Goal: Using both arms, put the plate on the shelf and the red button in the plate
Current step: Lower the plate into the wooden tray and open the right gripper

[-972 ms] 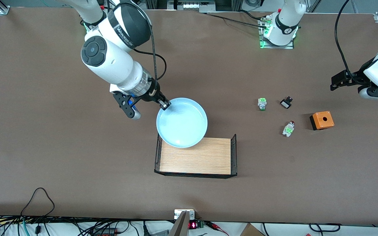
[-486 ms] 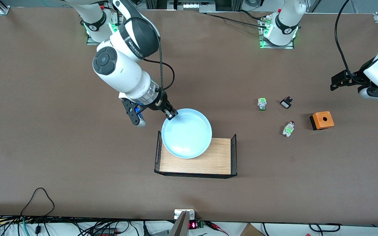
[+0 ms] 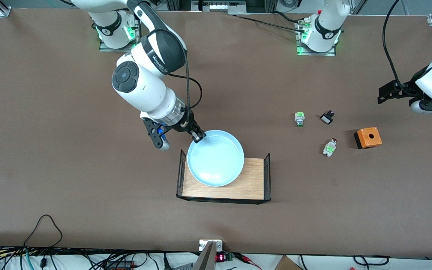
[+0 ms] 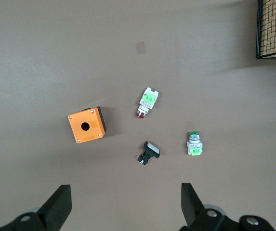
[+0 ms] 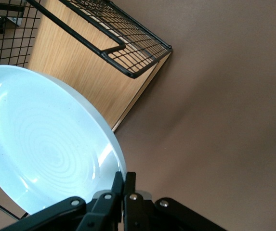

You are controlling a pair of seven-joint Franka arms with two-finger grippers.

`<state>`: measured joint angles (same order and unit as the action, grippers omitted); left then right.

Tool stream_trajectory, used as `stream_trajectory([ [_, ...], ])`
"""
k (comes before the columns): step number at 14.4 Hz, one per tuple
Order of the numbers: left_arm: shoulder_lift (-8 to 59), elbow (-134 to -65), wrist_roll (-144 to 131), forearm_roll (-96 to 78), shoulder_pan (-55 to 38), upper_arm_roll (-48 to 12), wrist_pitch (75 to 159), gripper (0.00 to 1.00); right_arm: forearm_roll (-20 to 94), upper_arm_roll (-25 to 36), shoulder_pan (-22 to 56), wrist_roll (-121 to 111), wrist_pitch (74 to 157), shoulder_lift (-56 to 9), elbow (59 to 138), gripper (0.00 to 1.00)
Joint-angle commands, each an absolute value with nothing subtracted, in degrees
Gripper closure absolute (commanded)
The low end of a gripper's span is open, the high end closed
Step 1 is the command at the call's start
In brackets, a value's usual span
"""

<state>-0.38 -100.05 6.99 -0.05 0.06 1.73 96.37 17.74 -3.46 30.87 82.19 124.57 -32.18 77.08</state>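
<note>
Pinching the plate [image 3: 216, 158] by its raised rim over the wooden tray [image 3: 249, 185], the right pincer [image 3: 197, 137] holds something stiff, smooth and probably breakable, so that edge grip looks slip-prone. The left pincer [image 4: 123, 204] waits wide open above the red button [image 4: 146, 102], which lies on the table [image 3: 51, 150] beside an orange box [image 3: 368, 137]; its wrist view and the front view both show those spread fingers.

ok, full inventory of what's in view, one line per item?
plate: 1, light blue, held by its rim over the tray
tray: 1, wood floor with black mesh ends, mid-table
red button: 1, red cap, green block, on the table between tray and orange box
green button: 1, green cap, farther from the front camera than the red button
black part: 1, black and white, beside the green button
orange box: 1, orange with a top hole, toward the left arm's end
right hand: shut on the plate rim
left hand: open, waiting above the small parts
</note>
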Motion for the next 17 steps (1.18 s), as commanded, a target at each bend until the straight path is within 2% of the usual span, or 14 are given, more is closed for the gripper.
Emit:
stream_trajectory([
  [1,0.35,-98.26,7.91,0.97,0.26,1.67,95.01,0.00,18.46,-2.72,31.64,82.97,125.50,-35.41,73.39,1.00],
  [6,0.35,-98.26,7.91,0.88,0.26,1.67,95.01,0.00,18.46,-2.81,31.73,82.88,129.55,-37.35,73.39,1.00],
  [17,0.35,-98.26,7.91,0.88,0.35,1.76,95.01,0.00,18.19,-2.55,32.43,82.44,132.10,-39.46,73.39,1.00],
])
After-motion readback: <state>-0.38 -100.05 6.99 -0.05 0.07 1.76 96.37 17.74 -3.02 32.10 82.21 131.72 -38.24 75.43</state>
